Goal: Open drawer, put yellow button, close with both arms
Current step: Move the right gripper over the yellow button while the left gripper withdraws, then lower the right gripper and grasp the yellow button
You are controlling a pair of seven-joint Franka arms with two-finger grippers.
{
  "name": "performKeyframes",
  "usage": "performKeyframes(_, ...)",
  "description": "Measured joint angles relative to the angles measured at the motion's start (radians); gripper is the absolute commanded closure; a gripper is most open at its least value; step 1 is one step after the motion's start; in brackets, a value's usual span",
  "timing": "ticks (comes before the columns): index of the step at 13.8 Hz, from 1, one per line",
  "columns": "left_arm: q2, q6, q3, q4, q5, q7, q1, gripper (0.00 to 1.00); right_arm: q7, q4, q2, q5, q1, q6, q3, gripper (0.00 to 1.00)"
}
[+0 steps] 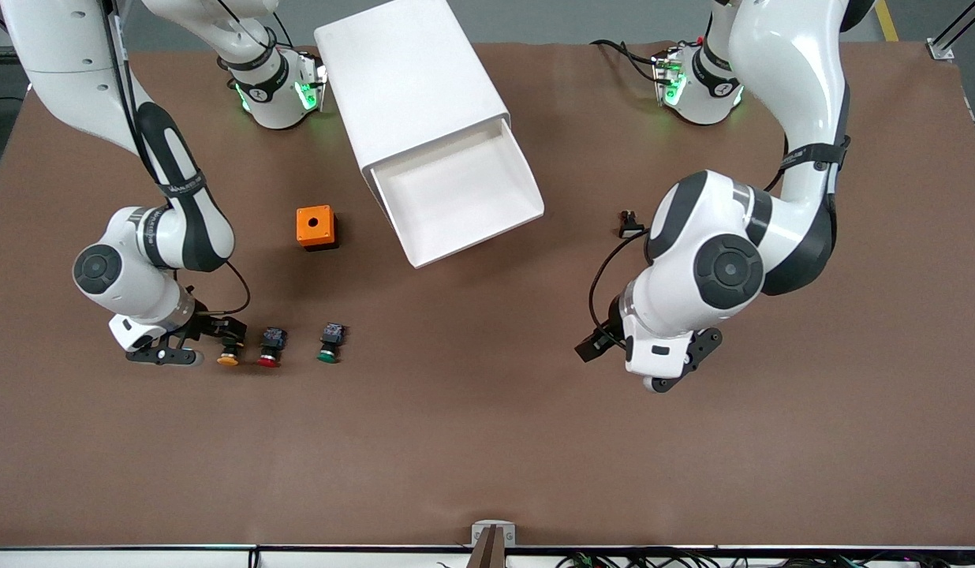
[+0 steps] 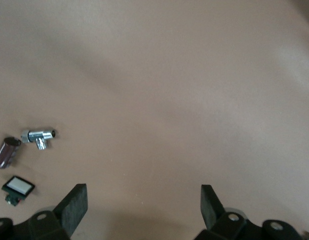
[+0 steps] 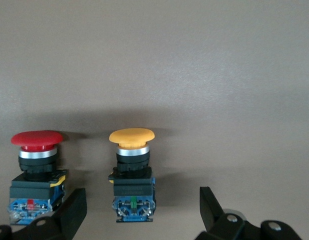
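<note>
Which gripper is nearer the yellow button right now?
Right. The right gripper is at the yellow button, fingers open around it; the left gripper waits open at the left arm's end.

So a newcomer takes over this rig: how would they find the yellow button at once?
Start at the white cabinet with its top drawer open. Nearer the camera, toward the right arm's end, three push-buttons lie in a row. The yellow button is the end one at the right gripper, beside the red button.

yellow button [image 3: 131,137] yel cap, blk/blue body | drawer [image 1: 458,192] wht | box [image 1: 315,227] orange
</note>
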Motion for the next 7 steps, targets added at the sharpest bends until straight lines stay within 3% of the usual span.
performKeyframes(7, 0.0, 0.031, -0.012, -0.018, 0.059, -0.058, -0.023, 0.01, 0.023, -0.019, 0.022, 0.0, 0.02, 0.04, -0.001, 0.01)
